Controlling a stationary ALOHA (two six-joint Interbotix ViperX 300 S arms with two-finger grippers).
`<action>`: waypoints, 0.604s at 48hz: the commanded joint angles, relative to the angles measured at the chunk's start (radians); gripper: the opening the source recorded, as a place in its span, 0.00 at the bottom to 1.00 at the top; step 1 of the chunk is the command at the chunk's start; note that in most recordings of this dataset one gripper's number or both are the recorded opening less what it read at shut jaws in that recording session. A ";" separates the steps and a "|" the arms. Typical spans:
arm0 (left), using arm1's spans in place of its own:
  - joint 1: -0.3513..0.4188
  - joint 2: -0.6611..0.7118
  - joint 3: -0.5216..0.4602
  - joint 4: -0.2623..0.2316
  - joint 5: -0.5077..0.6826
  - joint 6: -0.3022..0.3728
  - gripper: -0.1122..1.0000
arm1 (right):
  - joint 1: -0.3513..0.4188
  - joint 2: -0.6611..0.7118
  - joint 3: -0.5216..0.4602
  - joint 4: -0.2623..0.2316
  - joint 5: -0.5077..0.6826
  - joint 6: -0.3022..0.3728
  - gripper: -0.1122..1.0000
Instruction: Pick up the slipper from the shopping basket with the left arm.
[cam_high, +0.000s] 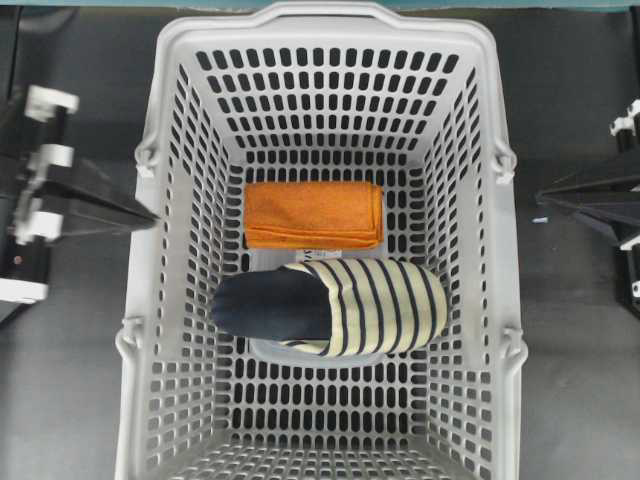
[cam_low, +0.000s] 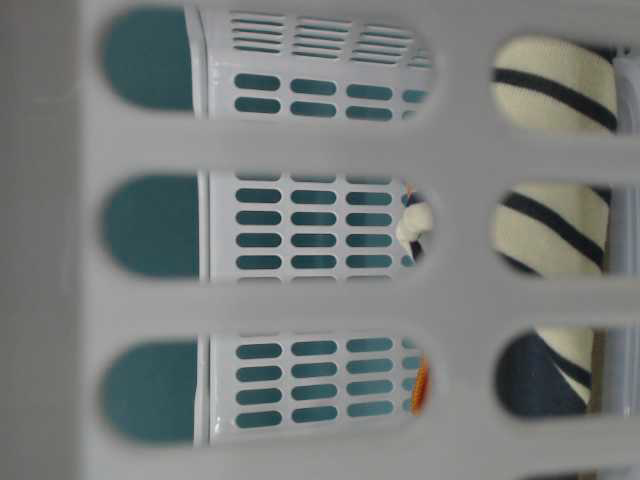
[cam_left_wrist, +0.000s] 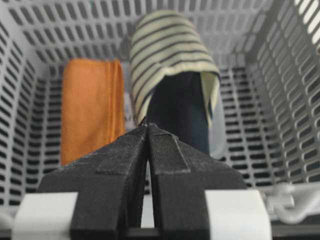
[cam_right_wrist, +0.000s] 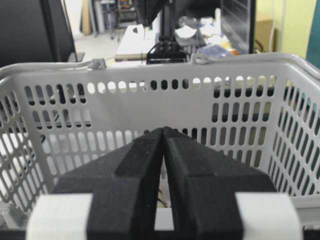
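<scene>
beyond closed left gripper (cam_left_wrist: 146, 125), slipper (cam_left_wrist: 172, 70)

The left arm (cam_high: 60, 195) reaches in from the left edge of the overhead view, its black wedge-shaped left claw (cam_high: 150, 218) pointing toward the middle. In its wrist view the two fingers (cam_left_wrist: 125, 165) meet tip to tip, pressed together with nothing between them. The right arm (cam_high: 600, 200) sits at the right edge, mirrored, and its right claw (cam_high: 545, 196) also points inward. Its fingers (cam_right_wrist: 140, 165) likewise lie closed against each other and empty.
</scene>
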 joint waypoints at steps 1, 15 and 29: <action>-0.017 0.098 -0.106 0.003 0.051 0.000 0.10 | 0.002 0.003 -0.009 0.003 -0.005 0.000 0.09; -0.038 0.353 -0.295 0.005 0.138 -0.012 0.10 | 0.002 -0.017 -0.008 0.003 0.011 0.002 0.09; -0.046 0.597 -0.532 0.005 0.299 -0.077 0.14 | 0.008 -0.058 -0.006 0.003 0.051 0.002 0.09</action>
